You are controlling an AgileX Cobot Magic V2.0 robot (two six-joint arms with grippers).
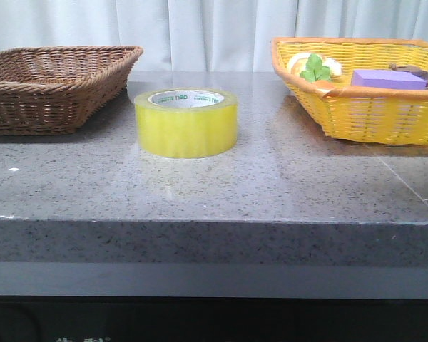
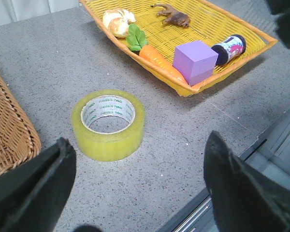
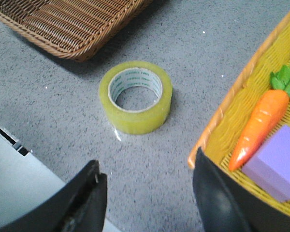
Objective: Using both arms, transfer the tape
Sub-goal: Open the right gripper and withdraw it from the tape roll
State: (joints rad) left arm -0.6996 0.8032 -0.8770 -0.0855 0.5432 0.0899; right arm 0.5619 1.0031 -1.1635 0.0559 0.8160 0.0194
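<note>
The yellow tape roll lies flat on the grey stone table, between the two baskets. It also shows in the left wrist view and in the right wrist view. My left gripper is open and empty, above the table's front edge, short of the tape. My right gripper is open and empty, above the front edge beside the yellow basket. Neither arm shows in the front view.
A brown wicker basket stands at the left. A yellow basket at the right holds a purple block, a carrot, a bread roll, a toy animal and a small bottle.
</note>
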